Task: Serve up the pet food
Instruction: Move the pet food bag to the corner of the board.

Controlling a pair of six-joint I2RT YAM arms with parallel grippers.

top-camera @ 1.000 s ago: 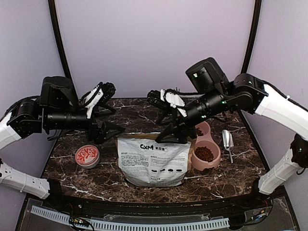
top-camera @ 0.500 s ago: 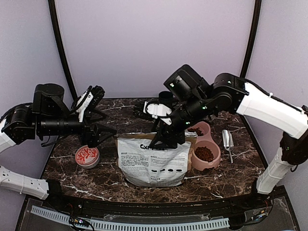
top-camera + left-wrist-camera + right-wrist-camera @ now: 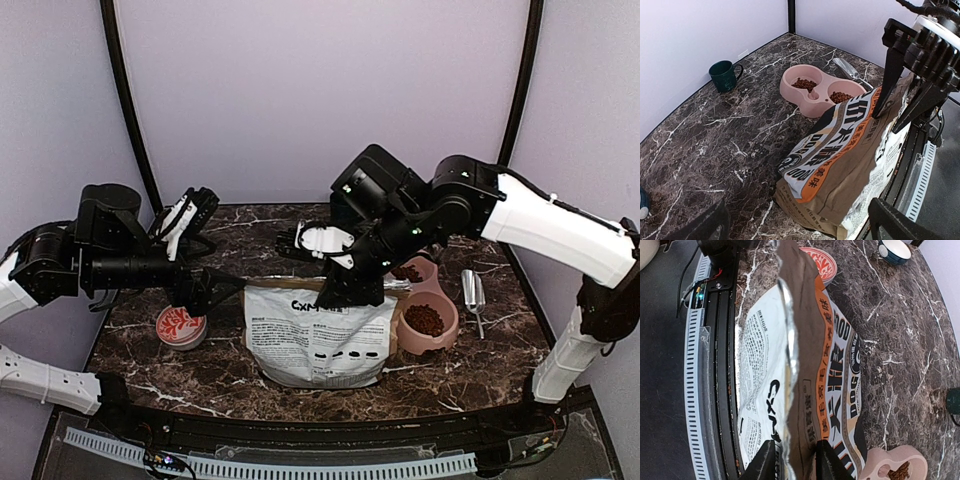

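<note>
Top view: the left pincer (image 3: 222,292) stands wide open and released, holding nothing, level with the upper left corner of the bag (image 3: 320,335) and just beside it; contact cannot be confirmed. The right pincer (image 3: 352,292) sits on the top rim of the bag, which stands upright on the surface (image 3: 130,310). The kibble (image 3: 425,320) lies in the pink bowl (image 3: 448,335) to the right of the bag, in both of its wells. A scoop (image 3: 473,290) lies beyond the bowl, and a red-patterned dish (image 3: 182,325) sits under the left arm. Left wrist view: the left pincer (image 3: 797,215) has its fingers (image 3: 895,225) spread to the frame edges, with the near upper corner of the bag (image 3: 840,160) seen between them but not gripped. The right pincer (image 3: 888,120) straddles the bag's upper edge. The kibble (image 3: 840,96) fills both wells of the bowl (image 3: 812,102), beside the bag. The scoop (image 3: 847,67) lies behind the bowl and a green mug (image 3: 724,75) stands near the far wall. Right wrist view: the right pincer (image 3: 795,447) is narrowed onto the bag (image 3: 835,375), one finger (image 3: 765,462) on the white face and the other on the brown face, closing around the foil-lined rim. The dish (image 3: 820,262) is past the bag's far end. The bowl (image 3: 880,460) shows at the lower right with kibble (image 3: 900,471) in one visible well.
</note>
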